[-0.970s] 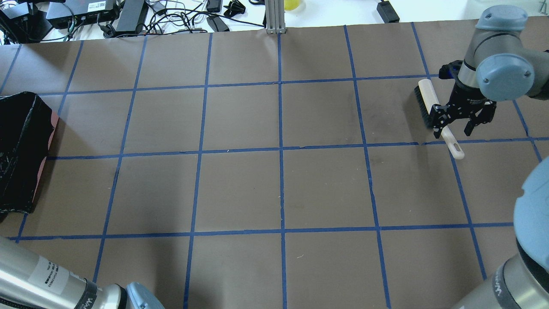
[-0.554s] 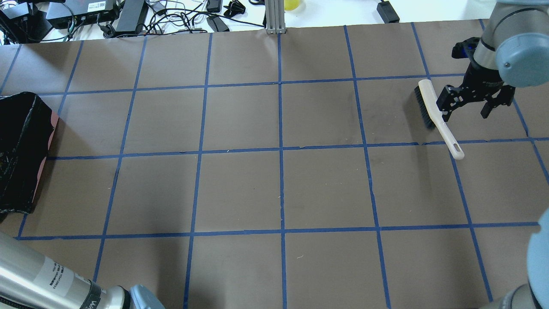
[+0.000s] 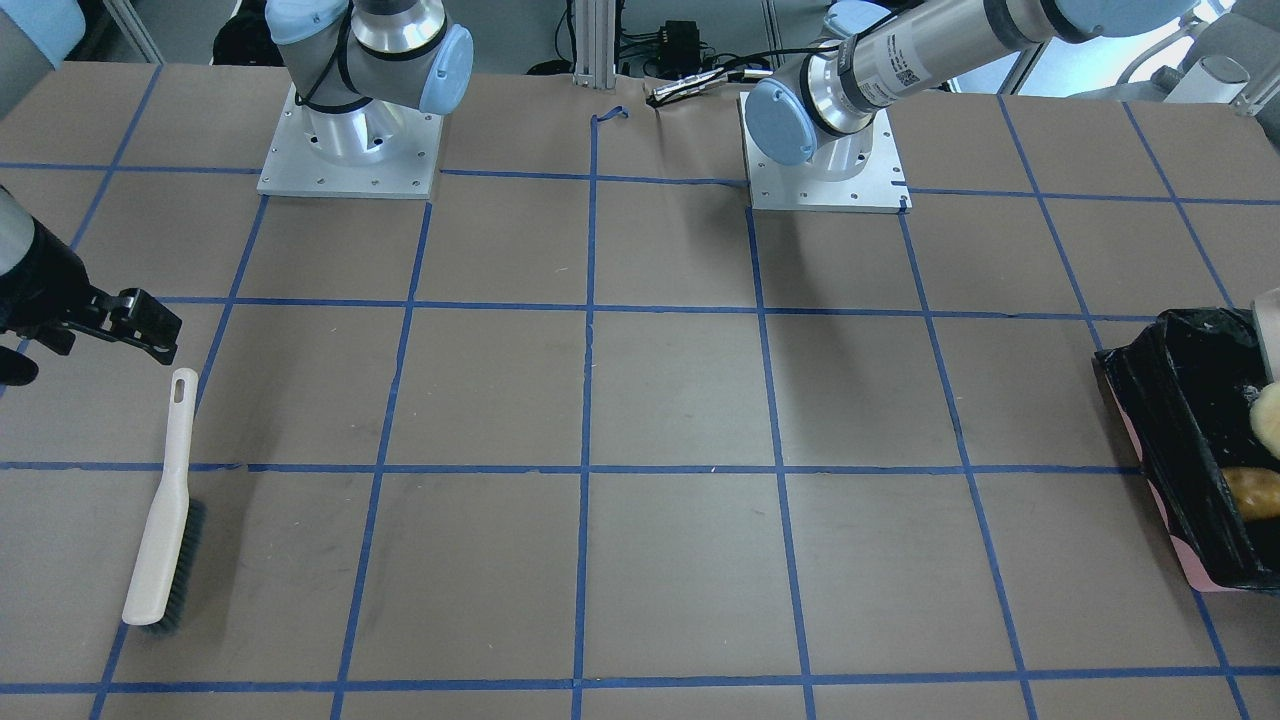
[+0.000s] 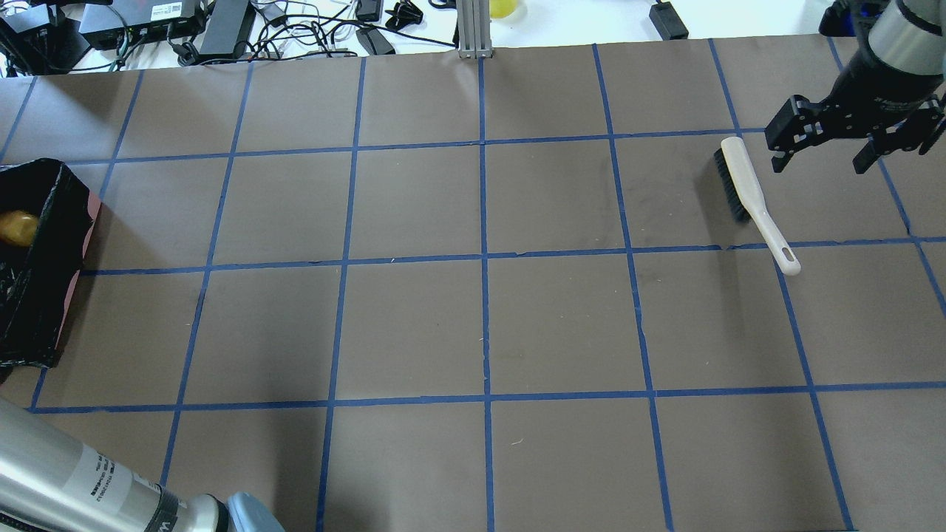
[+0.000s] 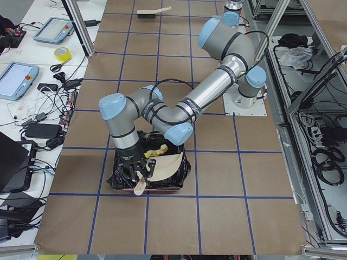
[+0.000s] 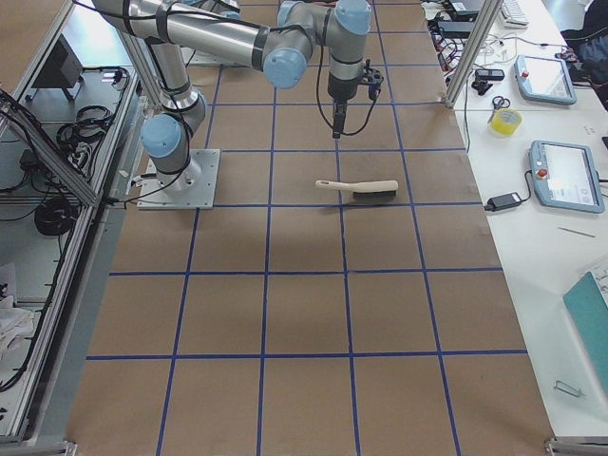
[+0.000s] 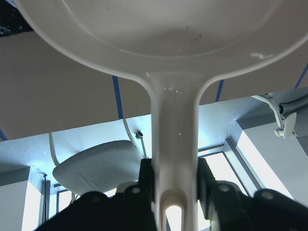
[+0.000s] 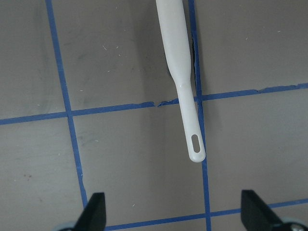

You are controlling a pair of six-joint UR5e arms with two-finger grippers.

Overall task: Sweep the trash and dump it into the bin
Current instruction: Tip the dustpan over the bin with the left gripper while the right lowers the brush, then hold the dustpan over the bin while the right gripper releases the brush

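Brown table (image 4: 414,325), blue tape grid (image 4: 484,256), white cable-strewn bench (image 4: 576,18)

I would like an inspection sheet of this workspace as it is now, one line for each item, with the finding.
Surface: brown table cover with blue tape grid.
Job's things: bin holds golden-brown lump and pale slice; sponge wedge not made out; dustpan tipped over bin; brush lies on the table.
Clutter: yellow tape roll, tablets on side bench.
Grippers: left gripper shut on dustpan handle; right gripper open, empty, apart from brush.
Cables: tangle on the far bench.
Surroundings: aluminium post at table edge.
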